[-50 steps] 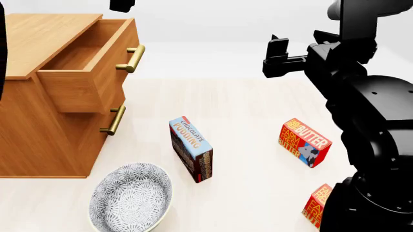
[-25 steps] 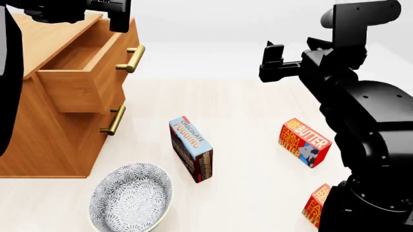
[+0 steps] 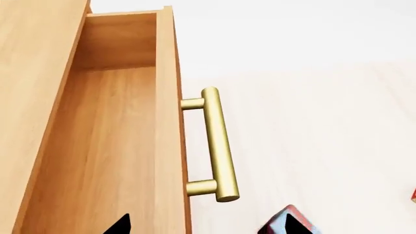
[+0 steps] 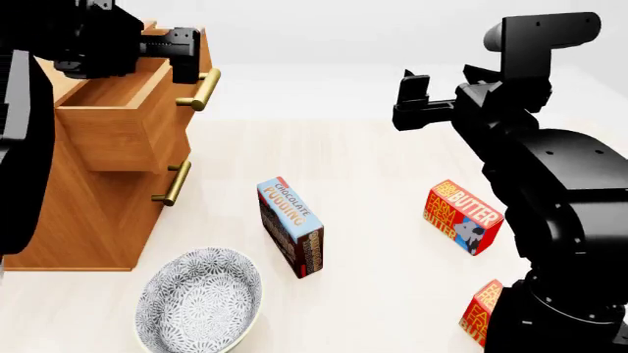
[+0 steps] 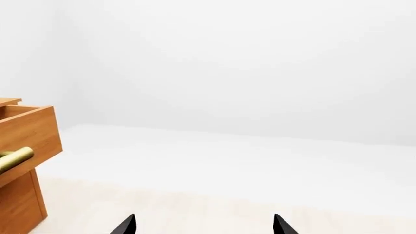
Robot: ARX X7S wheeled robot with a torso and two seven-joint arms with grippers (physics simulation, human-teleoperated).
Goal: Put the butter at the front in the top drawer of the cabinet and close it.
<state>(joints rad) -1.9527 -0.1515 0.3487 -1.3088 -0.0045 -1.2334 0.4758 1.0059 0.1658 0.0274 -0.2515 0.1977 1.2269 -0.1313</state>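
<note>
Butter [image 4: 482,313] at the front lies on the pale floor at our right side, half hidden behind our right arm, with a second identical butter box [image 4: 463,217] farther back and the chocolate pudding box [image 4: 290,226] standing between it and the cabinet [image 4: 79,213]. Our left gripper [image 4: 187,51] hovers over the pulled-out top drawer [image 3: 110,146], fingers [image 3: 119,225] apart and empty. Our right gripper [image 4: 412,99] hangs in the air, fingertips [image 5: 281,225] spread wide, holding and touching nothing.
</note>
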